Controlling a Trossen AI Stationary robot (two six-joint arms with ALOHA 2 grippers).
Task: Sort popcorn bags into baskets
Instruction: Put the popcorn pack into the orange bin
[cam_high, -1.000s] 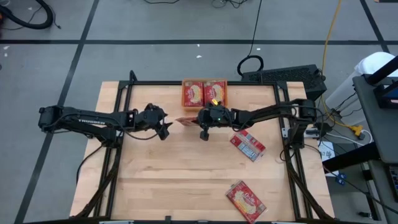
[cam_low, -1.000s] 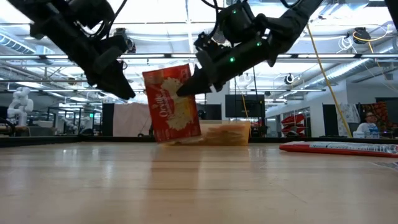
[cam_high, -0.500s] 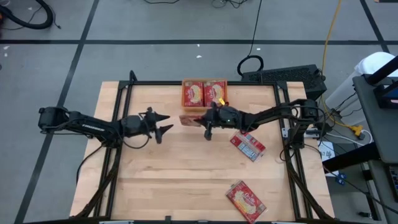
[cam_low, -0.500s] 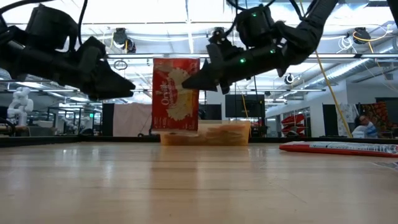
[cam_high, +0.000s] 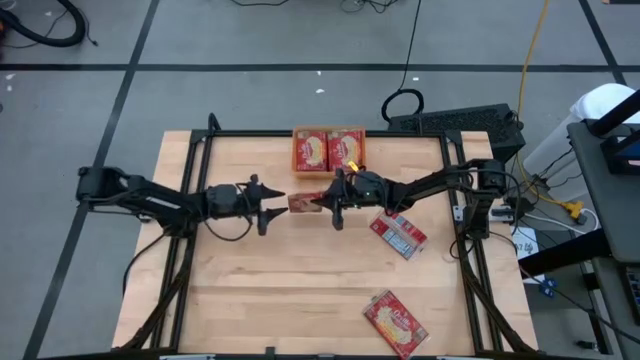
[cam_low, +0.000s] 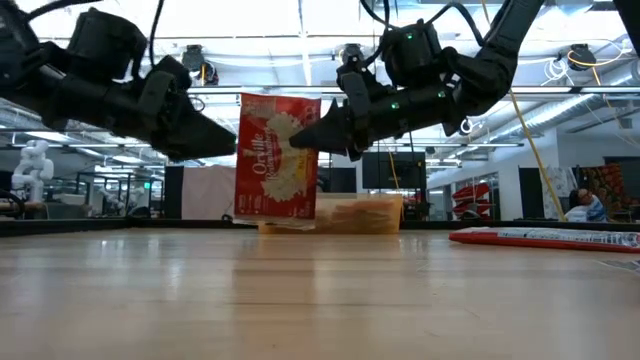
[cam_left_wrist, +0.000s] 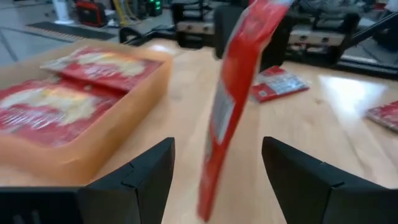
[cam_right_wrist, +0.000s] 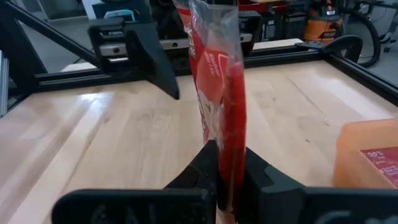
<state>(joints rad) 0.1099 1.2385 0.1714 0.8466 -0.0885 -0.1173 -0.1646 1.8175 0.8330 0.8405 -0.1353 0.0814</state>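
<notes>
A red popcorn bag (cam_low: 276, 155) hangs upright above the table's middle, and my right gripper (cam_low: 300, 140) is shut on it. My left gripper (cam_high: 275, 205) is open and points level at the bag from the table's left. In the left wrist view its two fingers (cam_left_wrist: 146, 174) stand on either side of the bag (cam_left_wrist: 231, 93) without touching it. The orange basket (cam_high: 328, 132) sits at the table's far edge with two bags lying flat in it. My right gripper pinches the bag's side edge (cam_right_wrist: 225, 140), the one toward the table's right, between its two fingers. The fingers come in about level from the table's right. The bag stands upright on edge, its printed face toward the near edge, lifted clear of the table.
Two more bags lie flat on the table: one silver-grey side up at the right (cam_high: 400, 232), one red at the near right (cam_high: 395, 322). The basket (cam_left_wrist: 81, 124) is close beyond the held bag. A dark frame rail (cam_high: 325, 133) runs around the table.
My left gripper has tipped from slanting down to nearly level, and has closed in on the bag from the left until its fingers flank it. My right gripper has tipped more level, turning the bag from tilted to upright.
</notes>
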